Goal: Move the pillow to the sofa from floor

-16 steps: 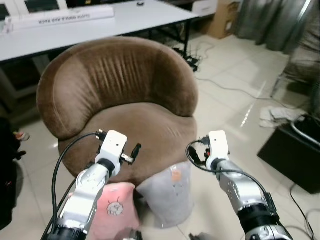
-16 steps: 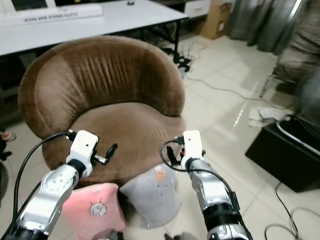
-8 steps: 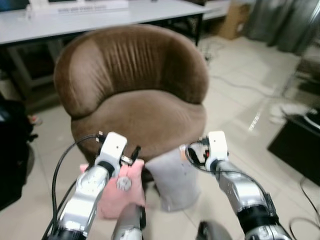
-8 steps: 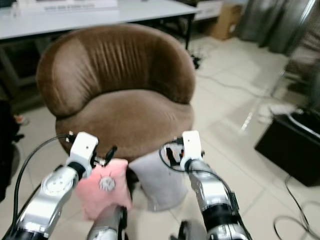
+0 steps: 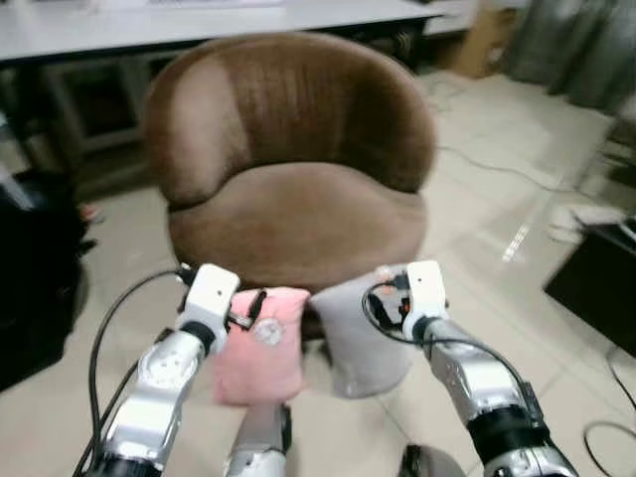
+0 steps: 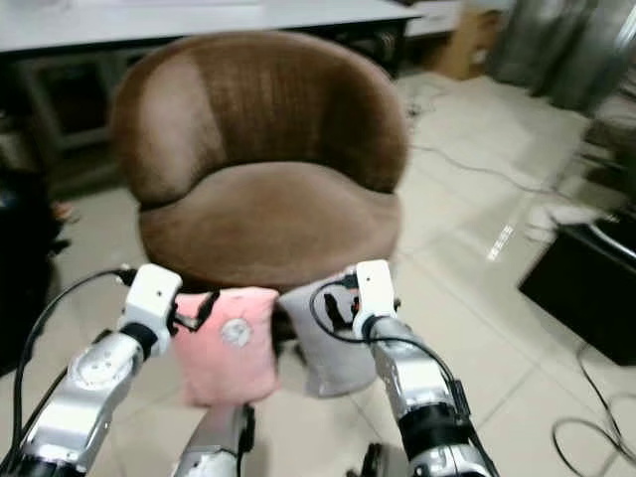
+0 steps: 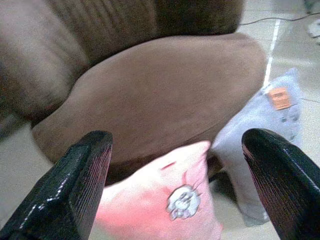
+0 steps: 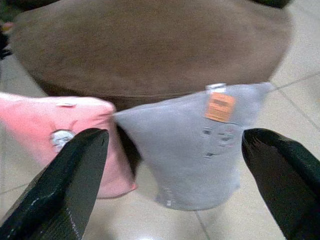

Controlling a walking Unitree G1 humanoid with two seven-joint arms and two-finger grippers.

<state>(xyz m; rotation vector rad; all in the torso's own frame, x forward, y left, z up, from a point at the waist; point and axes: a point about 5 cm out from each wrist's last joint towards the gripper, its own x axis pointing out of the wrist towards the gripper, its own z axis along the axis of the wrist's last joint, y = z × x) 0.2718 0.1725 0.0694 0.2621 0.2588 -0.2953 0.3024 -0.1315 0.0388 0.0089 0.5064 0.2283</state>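
Note:
A pink pillow [image 5: 261, 343] with a small grey motif leans against the base of a round brown sofa chair [image 5: 298, 214]. Beside it on the floor stands a grey pillow [image 5: 360, 333] with an orange tag. Both arms are raised before me. The left gripper [image 7: 175, 180] is open, its fingers [image 7: 75, 185] wide apart, aimed at the pink pillow [image 7: 165, 200] and the chair seat. The right gripper [image 8: 175, 170] is open too, facing the grey pillow [image 8: 190, 150], with the pink pillow [image 8: 55, 135] beside it. Neither gripper holds anything.
A white table [image 5: 199, 15] stands behind the chair. A dark bag [image 5: 35, 278] sits on the floor at the left, a black box [image 5: 596, 278] at the right. Cables [image 5: 497, 174] run over the tiled floor. A cardboard box [image 5: 487, 35] is far back right.
The whole picture has shifted, so the camera has moved: chair and pillows now lie further right and higher. Both arms keep their raised pose with fingers apart.

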